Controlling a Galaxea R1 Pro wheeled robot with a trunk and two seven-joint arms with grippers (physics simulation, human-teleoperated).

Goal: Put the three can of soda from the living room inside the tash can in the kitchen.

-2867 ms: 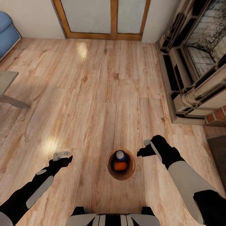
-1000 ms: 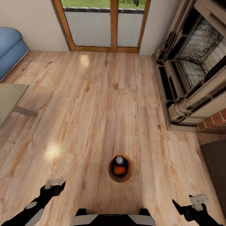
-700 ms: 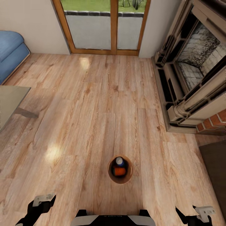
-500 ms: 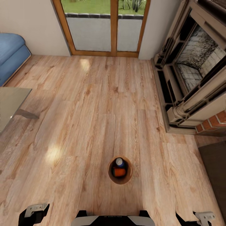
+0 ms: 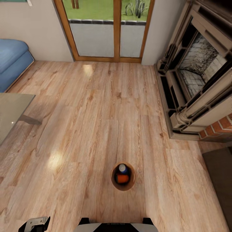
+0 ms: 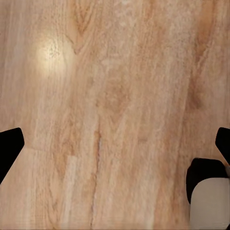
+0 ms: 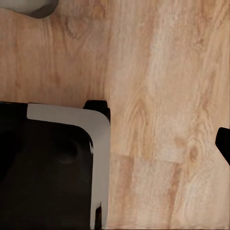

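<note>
The tash can point(image 5: 113, 180), a small round bin with a copper-brown inside, stands on the plank floor just ahead of my base. Two cans of soda lie inside it: an orange one point(image 5: 121, 178) and a dark blue one with a silvery top point(image 5: 122, 168). My left gripper point(image 5: 33, 223) hangs low at the head view's lower left corner, far from the bin. In the left wrist view the left gripper point(image 6: 115, 143) is open over bare floor, black fingertips point(image 6: 9, 146) far apart. In the right wrist view the right gripper point(image 7: 117, 143) is open and empty, with one fingertip point(image 7: 223, 143) at the edge.
This is the living room. A blue sofa point(image 5: 13, 62) and a glass-topped low table point(image 5: 11, 111) stand at the left, an ornate fireplace point(image 5: 196, 80) at the right, glazed doors point(image 5: 109, 30) ahead. My black and white base point(image 7: 52, 167) is close to the right gripper.
The head view has lifted, showing more of the doors. Both arms have drawn back and down; the right gripper has left the head view. Bin and cans stay put.
</note>
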